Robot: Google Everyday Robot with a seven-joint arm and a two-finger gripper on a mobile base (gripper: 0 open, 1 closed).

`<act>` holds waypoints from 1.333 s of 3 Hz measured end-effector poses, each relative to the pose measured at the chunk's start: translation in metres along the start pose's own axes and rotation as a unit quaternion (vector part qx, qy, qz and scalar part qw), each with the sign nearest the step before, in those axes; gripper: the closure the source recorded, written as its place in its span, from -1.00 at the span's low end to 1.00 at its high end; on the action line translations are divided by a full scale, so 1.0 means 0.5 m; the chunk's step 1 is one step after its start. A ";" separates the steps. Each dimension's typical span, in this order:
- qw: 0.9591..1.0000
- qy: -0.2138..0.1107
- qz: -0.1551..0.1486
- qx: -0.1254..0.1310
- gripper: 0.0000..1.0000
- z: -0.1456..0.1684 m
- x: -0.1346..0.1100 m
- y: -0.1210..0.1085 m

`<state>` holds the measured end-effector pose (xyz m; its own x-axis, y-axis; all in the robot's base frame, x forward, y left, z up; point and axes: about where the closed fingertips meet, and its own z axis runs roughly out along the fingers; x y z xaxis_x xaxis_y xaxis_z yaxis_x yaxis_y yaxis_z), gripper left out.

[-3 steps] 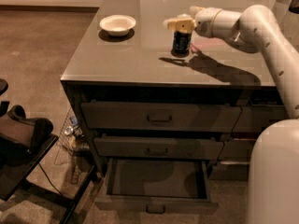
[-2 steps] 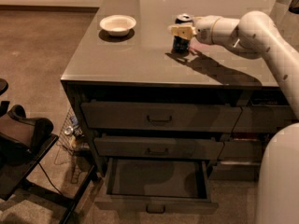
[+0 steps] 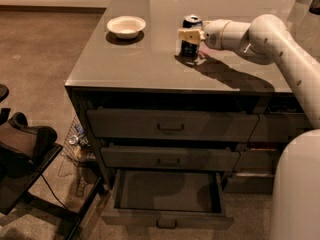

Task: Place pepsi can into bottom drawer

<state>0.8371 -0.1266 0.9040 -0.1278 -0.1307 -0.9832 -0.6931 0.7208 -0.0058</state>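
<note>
The gripper (image 3: 189,33) is sitting at the pepsi can (image 3: 191,47), upright on the cabinet top (image 3: 150,59) high above the open bottom drawer (image 3: 167,218), grip impossible to tell, so a loose hold is risking a tip or drop outside that drawer.

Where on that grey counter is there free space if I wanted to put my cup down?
The front strip of the countertop, from the white bowl to the near edge, is bare; so is the gap between bowl and pepsi can. The open bottom drawer looks bare too. It is crowded at the can, where the claw sits.
</note>
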 end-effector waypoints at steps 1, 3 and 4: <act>1.000 -0.022 -0.015 -0.015 1.00 0.002 -0.060 0.015; 0.992 -0.077 -0.086 -0.055 1.00 -0.228 -0.192 0.142; 0.991 -0.080 -0.093 -0.056 1.00 -0.334 -0.163 0.215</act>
<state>0.6544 -0.1523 1.0139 0.1188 -0.1380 -0.9833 -0.7698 0.6126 -0.1790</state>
